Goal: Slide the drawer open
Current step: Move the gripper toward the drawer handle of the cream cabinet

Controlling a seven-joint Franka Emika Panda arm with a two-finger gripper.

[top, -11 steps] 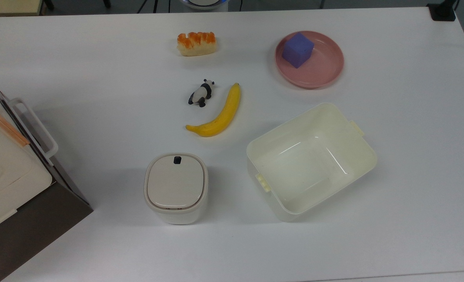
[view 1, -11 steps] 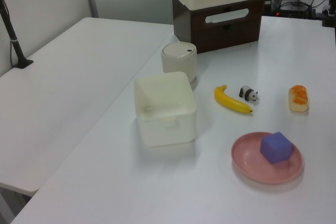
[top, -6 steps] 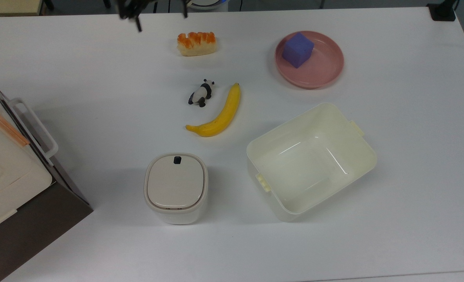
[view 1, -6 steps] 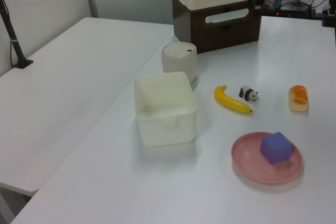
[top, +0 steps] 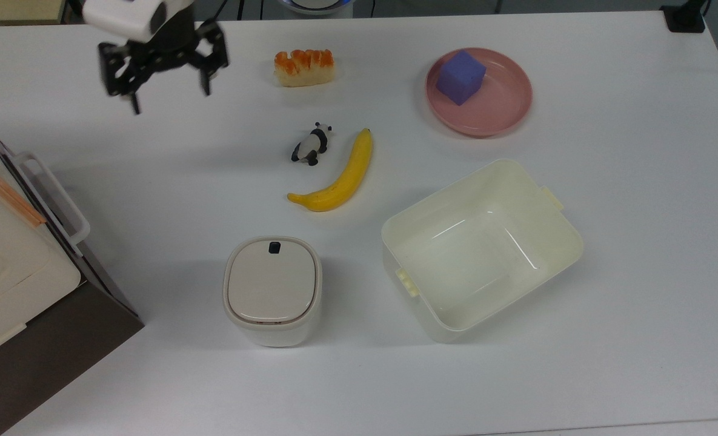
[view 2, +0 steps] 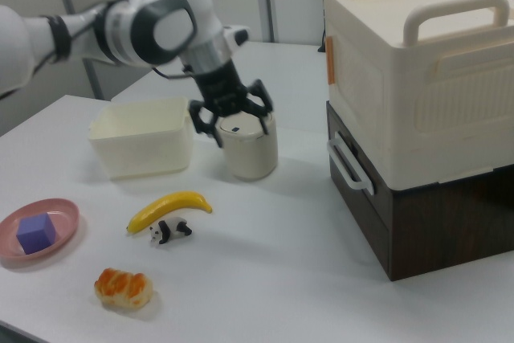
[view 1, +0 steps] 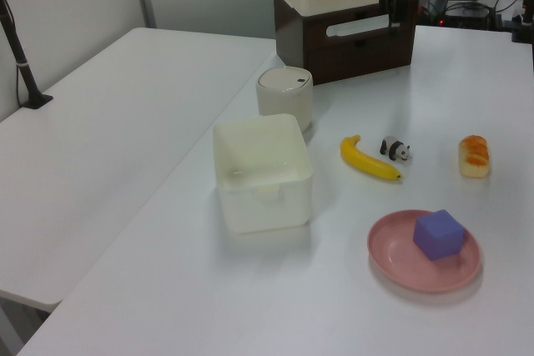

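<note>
White table, top view: my hand hangs above the bare stretch near the far edge, toward the top view's left, its 2 fingers spread wide and gripping nothing. From it the drawer lies toward the top view's lower left, at the table's left edge, shut beneath a cream crate. Its white loop handle runs as a long bar slanting from the top view's upper left to lower right, parallel to the dark front panel. In the right view the handle juts from the panel, facing my hand. My judgement: the approach must carry my hand down and across to that bar, fingers straddling it across its length; the pull then runs perpendicular to the panel, toward the table's middle.
</note>
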